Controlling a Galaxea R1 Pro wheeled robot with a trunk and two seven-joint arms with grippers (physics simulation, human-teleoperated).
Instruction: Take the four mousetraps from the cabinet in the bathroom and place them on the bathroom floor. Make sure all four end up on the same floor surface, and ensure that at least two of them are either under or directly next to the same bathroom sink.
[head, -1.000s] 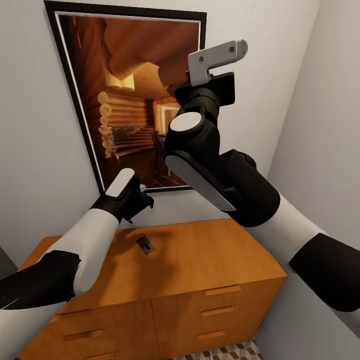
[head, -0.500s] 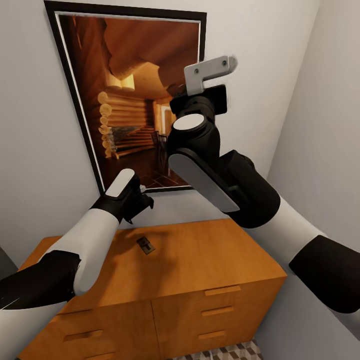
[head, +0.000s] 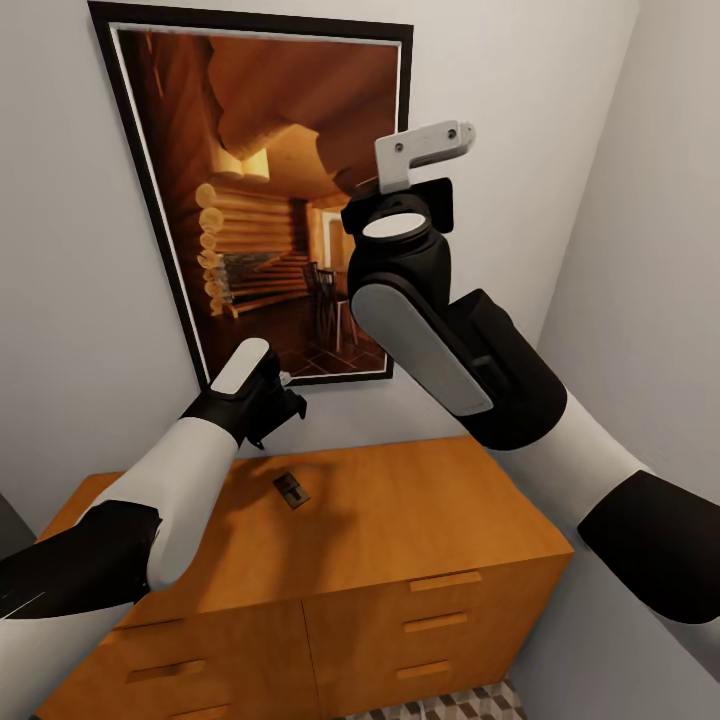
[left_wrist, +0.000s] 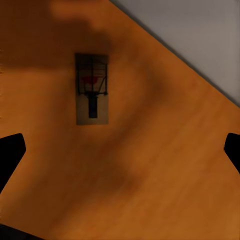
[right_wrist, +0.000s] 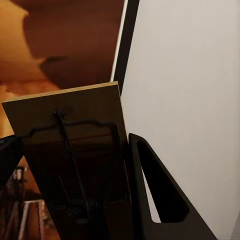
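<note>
Bathroom corner, picture on the wall. My right end effector (right_wrist: 75, 200), raised high, is clamped on one mousetrap (right_wrist: 75, 150); its wrist has just rolled, so carrying to the floor comes next. My left end effector (left_wrist: 120, 150) hangs spread above another mousetrap (head: 291, 490) on the cabinet (head: 420, 520), unchanged.

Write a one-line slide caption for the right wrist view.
Right claw shut on a mousetrap, held up before the framed picture and pale wall.

Home: wooden cabinet (head: 400, 520), framed picture (head: 270, 190)
</note>
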